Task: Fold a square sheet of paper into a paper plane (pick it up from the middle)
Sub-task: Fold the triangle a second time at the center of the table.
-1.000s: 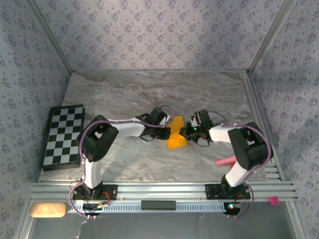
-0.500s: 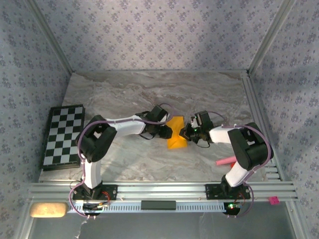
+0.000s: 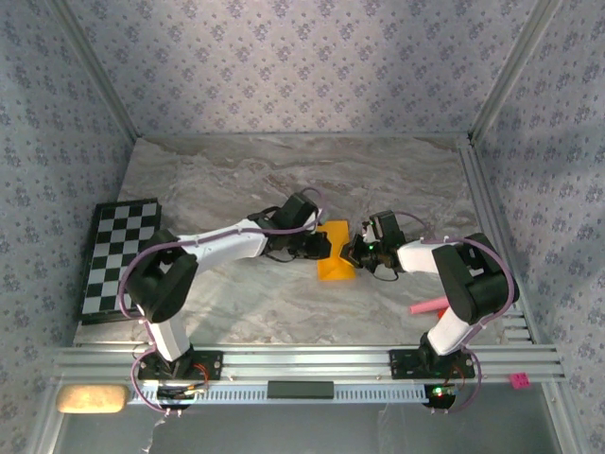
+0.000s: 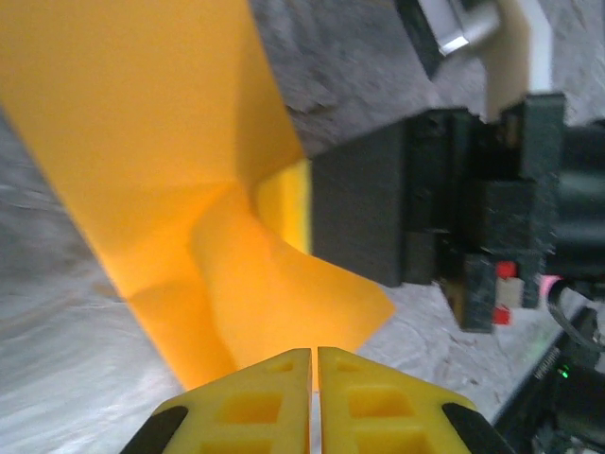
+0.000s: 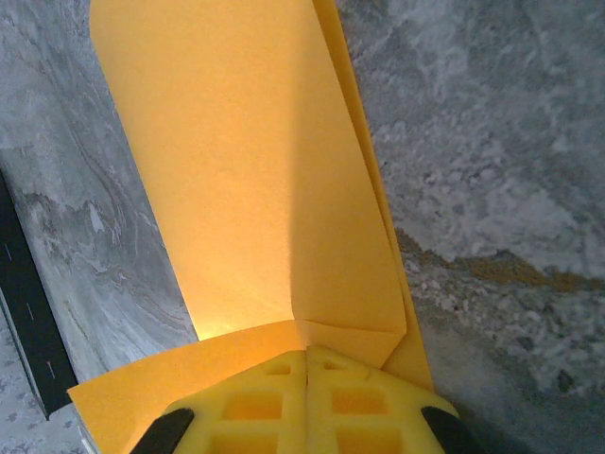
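The square sheet of paper (image 3: pixel 336 266) is orange-yellow and partly folded, and it lies mid-table between the two grippers. My left gripper (image 3: pixel 321 248) is above it on the left. In the left wrist view its yellow fingers (image 4: pixel 255 407) stand almost shut, and the paper (image 4: pixel 170 142) lies below their tips (image 4: pixel 314 352). My right gripper (image 3: pixel 353 252) holds the opposite side. In the right wrist view it (image 5: pixel 308 352) is shut on a folded flap of the paper (image 5: pixel 255 170). The right arm's black wrist (image 4: pixel 444 189) sits just beyond the sheet.
A black-and-white chequered board (image 3: pixel 118 257) lies at the table's left edge. A pink stick (image 3: pixel 427 305) rests near the right arm's base. An aluminium rail (image 3: pixel 302 359) runs along the front. Papered walls close in the marble table (image 3: pixel 284 170).
The left gripper opened, rose above the paper and is closing again. Its elbow swung down and to the left. The right arm and the paper stayed put.
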